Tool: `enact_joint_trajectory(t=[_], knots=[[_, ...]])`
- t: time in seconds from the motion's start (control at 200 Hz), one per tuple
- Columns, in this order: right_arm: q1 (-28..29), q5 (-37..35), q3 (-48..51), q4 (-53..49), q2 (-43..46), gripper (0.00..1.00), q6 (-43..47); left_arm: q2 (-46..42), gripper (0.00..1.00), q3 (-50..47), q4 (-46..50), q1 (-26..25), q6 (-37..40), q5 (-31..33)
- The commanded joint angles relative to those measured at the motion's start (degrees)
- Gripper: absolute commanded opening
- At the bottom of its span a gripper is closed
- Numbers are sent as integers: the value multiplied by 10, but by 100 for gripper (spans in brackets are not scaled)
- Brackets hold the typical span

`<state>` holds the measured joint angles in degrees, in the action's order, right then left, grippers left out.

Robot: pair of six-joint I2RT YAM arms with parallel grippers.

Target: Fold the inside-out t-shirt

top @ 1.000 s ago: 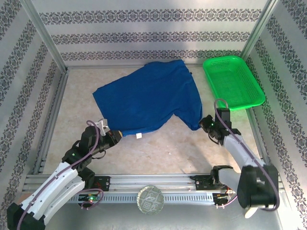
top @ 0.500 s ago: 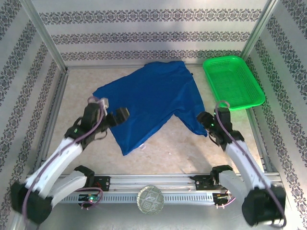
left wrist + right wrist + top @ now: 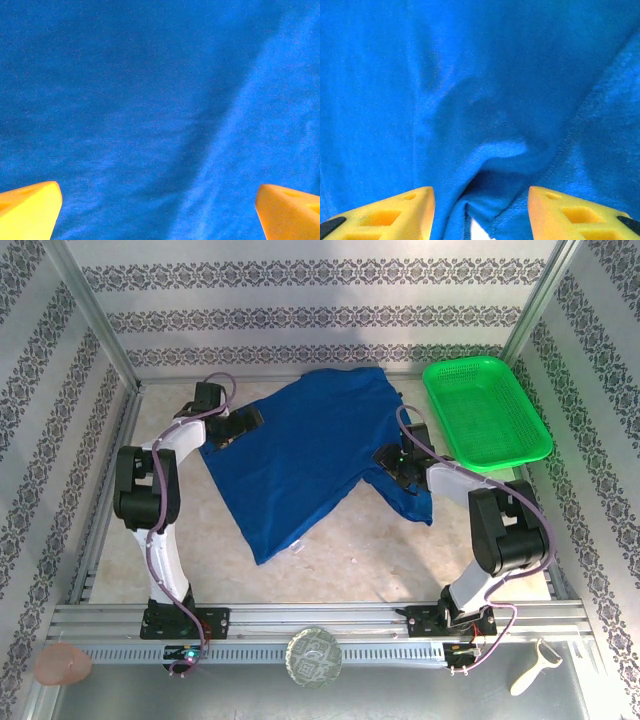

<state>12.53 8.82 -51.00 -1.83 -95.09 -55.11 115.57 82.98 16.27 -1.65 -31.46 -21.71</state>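
Cloth lies under both arms. At the left, the left jaws stand wide apart and released above the far-left part of the inside-out t-shirt (image 3: 310, 450), and their yellow pads (image 3: 31, 210) grasp nothing. The shirt lies spread on the desk (image 3: 420, 560), in the middle and toward the far side. One corner of its hem points at the near edge, with a small white mark (image 3: 298, 548) on it. Further right, the right jaws are parted too, over a flap that hangs down like a sleeve. A raised pucker (image 3: 495, 150) sits between their pads (image 3: 385, 210) and appears to touch neither, so we judge them released. The green basket (image 3: 485, 410) is near the shirt's right side, not touching it. We judge the step in hand to be taking hold to spread the shirt flat. To do it well, we would bring each pair of jaws down onto a true edge rather than the middle of the panel, pinch just the layers meant to travel, and lift both sides evenly so the cloth does not bunch. Under the left jaws the cloth runs smooth, with no hem or seam to steer by. From above, the arms cover the spots they hover over, and we cannot make out the collar or any seams.
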Motion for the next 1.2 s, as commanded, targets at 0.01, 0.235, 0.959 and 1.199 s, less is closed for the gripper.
enact_joint_trajectory(t=[0.01,0.235,0.959,1.199], knots=[[3,-31,11,3,-18,53,-45,9,99,-17,11,16,10,-25],[-8,-39,12,-33,-51,53,-76,-42,99,-155,-41,34,-3,-31],[-37,18,-384,-197,-255,56,120,-688,100,-621,-28,-88,-262,15],[11,40,-314,-182,-97,56,167,-484,99,-409,-66,-85,-180,3]])
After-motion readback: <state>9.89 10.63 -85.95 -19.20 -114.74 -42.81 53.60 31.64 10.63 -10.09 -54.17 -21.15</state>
